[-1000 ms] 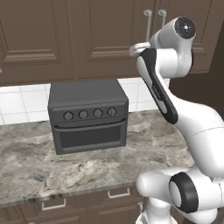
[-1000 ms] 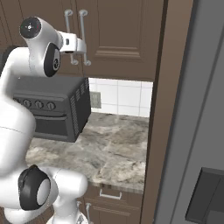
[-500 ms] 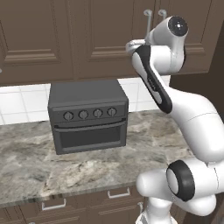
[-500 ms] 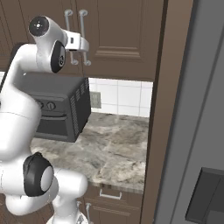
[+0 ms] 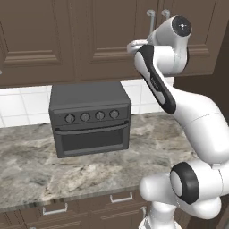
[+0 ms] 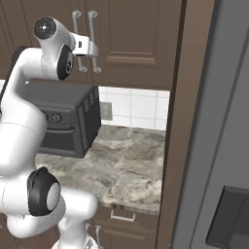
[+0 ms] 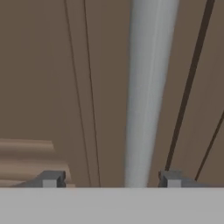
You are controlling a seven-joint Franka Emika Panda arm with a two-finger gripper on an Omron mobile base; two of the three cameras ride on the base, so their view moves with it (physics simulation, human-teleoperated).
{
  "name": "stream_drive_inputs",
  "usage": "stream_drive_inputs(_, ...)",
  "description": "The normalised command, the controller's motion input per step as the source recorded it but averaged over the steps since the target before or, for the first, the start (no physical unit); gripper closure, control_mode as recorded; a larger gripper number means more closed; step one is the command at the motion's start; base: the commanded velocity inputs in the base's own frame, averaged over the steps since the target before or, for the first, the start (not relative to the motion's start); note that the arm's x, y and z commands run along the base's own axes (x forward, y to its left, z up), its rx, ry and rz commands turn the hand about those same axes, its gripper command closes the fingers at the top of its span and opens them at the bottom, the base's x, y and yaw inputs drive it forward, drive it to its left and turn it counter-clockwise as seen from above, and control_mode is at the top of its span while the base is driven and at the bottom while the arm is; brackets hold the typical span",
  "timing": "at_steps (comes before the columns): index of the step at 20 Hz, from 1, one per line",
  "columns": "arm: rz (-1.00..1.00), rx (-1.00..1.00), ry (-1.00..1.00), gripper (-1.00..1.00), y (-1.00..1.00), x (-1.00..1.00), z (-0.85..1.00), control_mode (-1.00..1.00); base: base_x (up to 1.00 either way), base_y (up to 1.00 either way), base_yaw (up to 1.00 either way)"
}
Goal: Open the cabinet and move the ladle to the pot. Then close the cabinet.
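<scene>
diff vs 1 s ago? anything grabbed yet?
The arm shifted its hand only slightly at the cabinet's left bar handle, which now stands between the two fingertips. The fingers are still wide open and do not visibly clamp the bar yet, so nothing is taken hold of. Both doors stay shut; the toaster oven and counter are as before.

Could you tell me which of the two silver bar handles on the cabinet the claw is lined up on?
The left handle of the pair. The claw has it between its fingertips, while the right handle stands free beside it. Both cabinet doors look closed.
</scene>
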Motion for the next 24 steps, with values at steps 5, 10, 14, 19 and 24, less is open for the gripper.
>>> stream_drive_inputs(5, 0.00, 0.02, -0.03, 1.00, 0.31, 0.13, 0.00, -1.00, 0.00, 0.00, 0.00)
stream_drive_inputs(10, 0.00, 0.00, -0.09, 1.00, 0.61, -0.02, 0.00, -1.00, 0.00, 0.00, 0.00)
stream_drive_inputs(14, 0.00, 0.00, -0.08, 1.00, 0.63, -0.49, 0.01, -1.00, 0.00, 0.00, 0.00)
stream_drive_inputs(19, 0.00, 0.00, 0.00, 1.00, 0.48, -0.94, 0.13, -1.00, 0.00, 0.00, 0.00)
stream_drive_inputs(24, 0.00, 0.00, 0.03, 1.00, 0.56, -0.97, 0.20, -1.00, 0.00, 0.00, 0.00)
